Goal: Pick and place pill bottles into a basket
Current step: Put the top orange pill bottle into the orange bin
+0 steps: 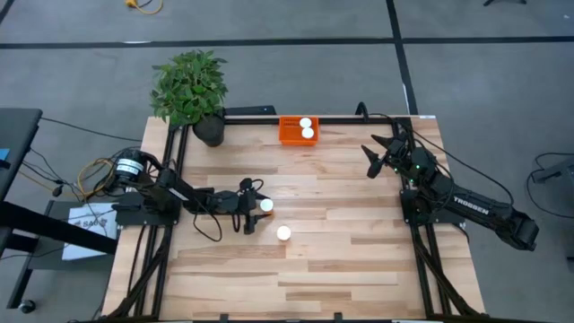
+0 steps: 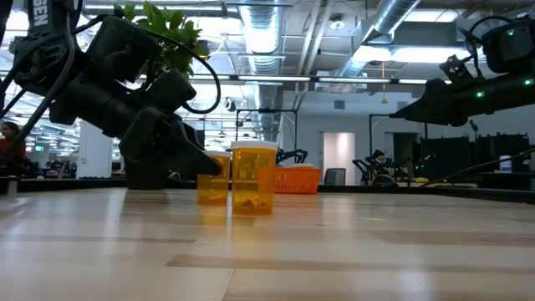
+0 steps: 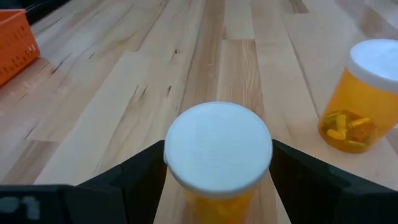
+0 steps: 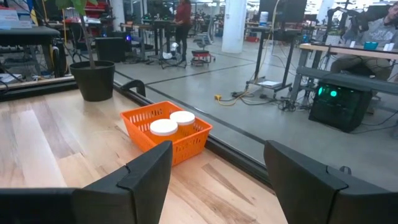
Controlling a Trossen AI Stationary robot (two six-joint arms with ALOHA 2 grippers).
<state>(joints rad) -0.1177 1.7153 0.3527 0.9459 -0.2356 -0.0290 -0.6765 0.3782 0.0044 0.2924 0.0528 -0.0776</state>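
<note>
Nearest the front edge of the pale wooden plank table (image 1: 305,269), a small cylindrical pill bottle with a round white cap and translucent orange body (image 1: 283,233) stands upright on its own, close to the table's middle. Just beside it, toward the left arm, a second white-capped orange pill bottle (image 1: 266,205) stands upright between the two dark fingers of the left gripper (image 1: 256,208); the left wrist view shows its cap (image 3: 217,154) with one finger at each side, close against the bottle, though whether they truly press on it cannot be told. In the low view these two bottles (image 2: 253,177) appear side by side in front of the left gripper (image 2: 201,159), yellow pills visible inside. Farther back, the right gripper (image 1: 377,152) hangs above the table's right side with its fingers spread wide and nothing between them. At the far edge sits the small bright orange rectangular plastic basket (image 1: 289,135), with two more white-capped bottles (image 1: 307,127) standing inside it next to each other. Left of the basket, at the far left corner, stands a leafy green plant in a dark pot (image 1: 191,90).
</note>
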